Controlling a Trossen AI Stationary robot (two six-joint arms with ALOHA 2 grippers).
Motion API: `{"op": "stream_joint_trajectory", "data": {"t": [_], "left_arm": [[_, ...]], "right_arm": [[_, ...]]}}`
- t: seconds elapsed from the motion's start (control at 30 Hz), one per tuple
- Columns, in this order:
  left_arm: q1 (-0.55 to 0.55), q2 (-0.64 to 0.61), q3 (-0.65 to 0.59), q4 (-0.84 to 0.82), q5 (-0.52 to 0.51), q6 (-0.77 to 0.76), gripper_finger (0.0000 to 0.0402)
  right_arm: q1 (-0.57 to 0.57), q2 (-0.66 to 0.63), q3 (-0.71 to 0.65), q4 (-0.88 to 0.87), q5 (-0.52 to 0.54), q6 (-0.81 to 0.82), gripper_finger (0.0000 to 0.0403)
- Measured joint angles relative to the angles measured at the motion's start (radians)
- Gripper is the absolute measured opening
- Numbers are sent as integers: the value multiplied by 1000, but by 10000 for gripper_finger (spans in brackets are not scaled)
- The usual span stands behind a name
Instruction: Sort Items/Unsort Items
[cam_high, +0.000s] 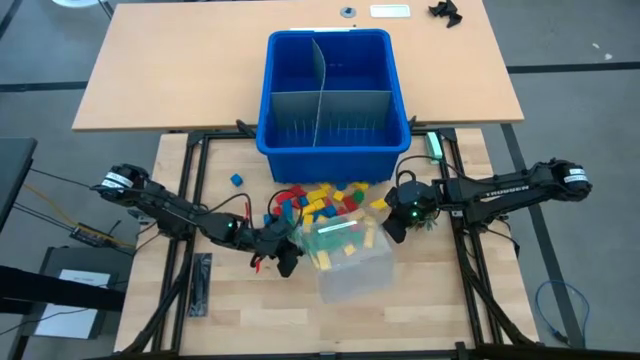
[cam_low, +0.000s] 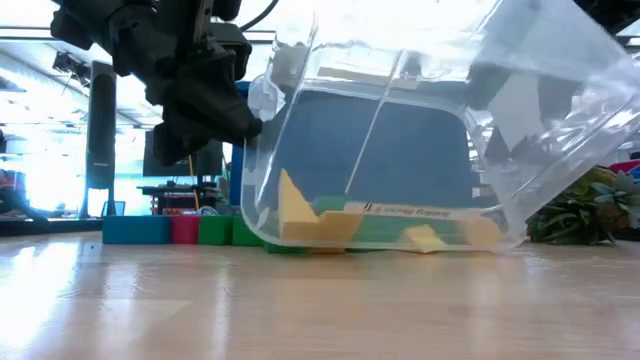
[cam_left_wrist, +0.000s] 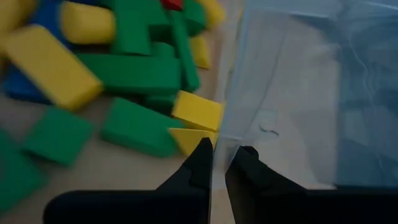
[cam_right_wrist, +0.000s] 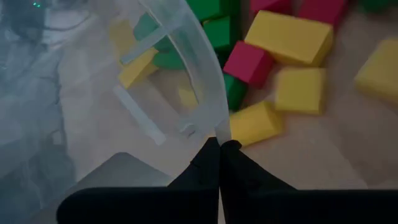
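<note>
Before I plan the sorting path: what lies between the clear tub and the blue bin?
In the high view, spilled toy blocks cover the table between the clear tub and the blue bin.

Small toy blocks (cam_high: 322, 200) in red, yellow, green and blue, short bricks and wedges, heaped loosely on the wooden tabletop in front of the blue bin. Mostly lying flat, touching or overlapping, no order by colour. A few yellow and green ones (exact count unclear) seen through the wall of the tipped clear container, resting at its low edge (cam_low: 330, 225). One single blue block (cam_high: 236, 180) apart from the heap, off to its left. Blue, red and green blocks in a row at table level (cam_low: 165, 230).
</note>
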Motion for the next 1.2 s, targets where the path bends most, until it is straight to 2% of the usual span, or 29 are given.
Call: {"op": "stream_joint_trajectory", "data": {"t": [0.2, 0.4, 0.5, 0.63, 0.8, 0.93, 1.2], "left_arm": [[0, 0, 0, 52, 77, -36, 38], [0, -1, 0, 65, 77, -39, 38], [-2, -1, 5, 76, 52, 18, 38], [-30, -1, 59, 44, -14, 168, 38], [-74, -2, 168, -141, -166, 381, 34], [-92, -2, 256, -317, -286, 439, 34], [-142, -2, 492, -617, -379, 524, 33]], "right_arm": [[1, -10, 0, -12, -73, 48, 1], [8, -50, 0, -30, -89, 65, 1], [18, -92, 0, -39, -73, 46, 1], [50, -172, 1, -52, -22, -25, 1], [114, -259, 31, -48, 122, -221, 0], [160, -293, 51, -35, 209, -306, 0], [182, -330, 68, -12, 206, -316, 6]]}}
